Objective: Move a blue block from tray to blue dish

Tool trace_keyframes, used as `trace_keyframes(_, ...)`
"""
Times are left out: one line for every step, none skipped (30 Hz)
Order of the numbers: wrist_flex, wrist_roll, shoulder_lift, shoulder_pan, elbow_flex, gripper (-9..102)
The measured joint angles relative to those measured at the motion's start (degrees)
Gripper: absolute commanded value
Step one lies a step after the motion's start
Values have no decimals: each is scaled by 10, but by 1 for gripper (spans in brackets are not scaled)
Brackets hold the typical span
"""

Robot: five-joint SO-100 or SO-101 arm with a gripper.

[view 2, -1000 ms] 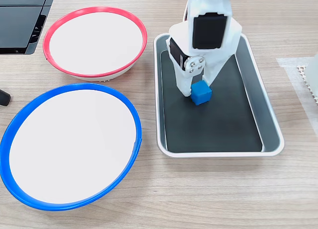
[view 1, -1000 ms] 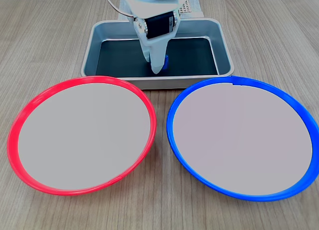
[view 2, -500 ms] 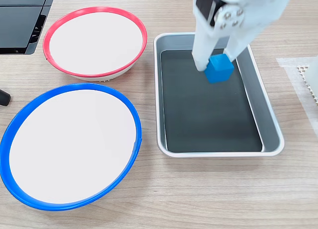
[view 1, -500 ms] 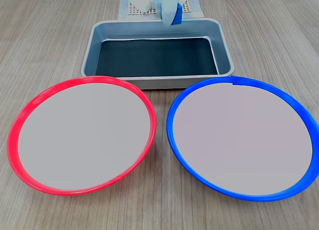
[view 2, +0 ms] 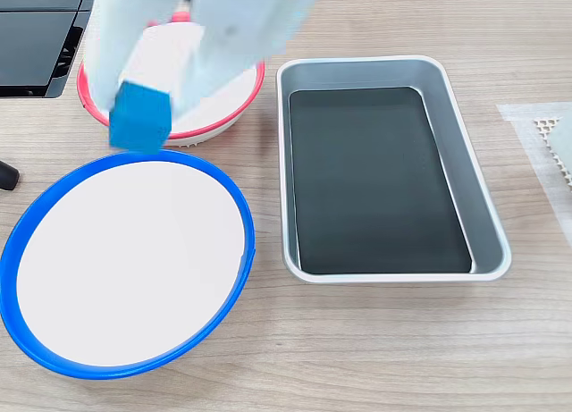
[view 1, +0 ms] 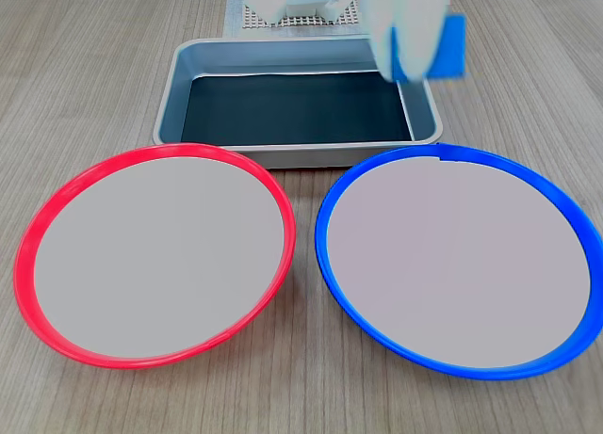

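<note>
Gripper [view 2: 143, 117] clamps the blue block [view 2: 140, 129], held aloft near the blue dish [view 2: 234, 206] rim, clear of the tray [view 2: 487, 215]. Best: centre over the dish, lower, then release.

You see one blue block [view 2: 140, 117], also visible in the other fixed view [view 1: 443, 46]. You see one tray [view 1: 174, 76] [view 2: 483, 215]. You count two round dishes: one blue dish [view 1: 325, 246] [view 2: 234, 202] and one red-rimmed dish [view 1: 33, 236] [view 2: 89, 104]. One gripper [view 2: 143, 95] is present.
</note>
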Motion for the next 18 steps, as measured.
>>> trace_keyframes(-18, -12, -34, -4, -4, 0)
trace_keyframes(-31, -25, -66, -4, -10, 0)
trace_keyframes(-38, -29, -78, -5, -12, 1)
trace_keyframes(-52, -47, -113, -12, -19, 4)
trace_keyframes(-54, -50, -125, -18, -20, 6)
trace_keyframes(-57, -67, -147, -20, -25, 7)
trace_keyframes(-60, -69, -161, -20, -27, 7)
trace_keyframes(-72, -76, -188, -15, -34, 7)
trace_keyframes(-75, -78, -193, -13, -34, 8)
trace_keyframes(-84, -88, -207, -12, -34, 10)
trace_keyframes(-99, -91, -220, -13, -35, 12)
trace_keyframes(-106, -98, -226, -16, -35, 15)
trace_keyframes(-112, -103, -229, -20, -35, 20)
trace_keyframes(-116, -103, -229, -21, -35, 24)
trace_keyframes(-121, -106, -229, -21, -35, 29)
trace_keyframes(-128, -108, -226, -19, -34, 33)
trace_keyframes(-135, -114, -221, -18, -28, 36)
trace_keyframes(-142, -120, -216, -18, -20, 40)
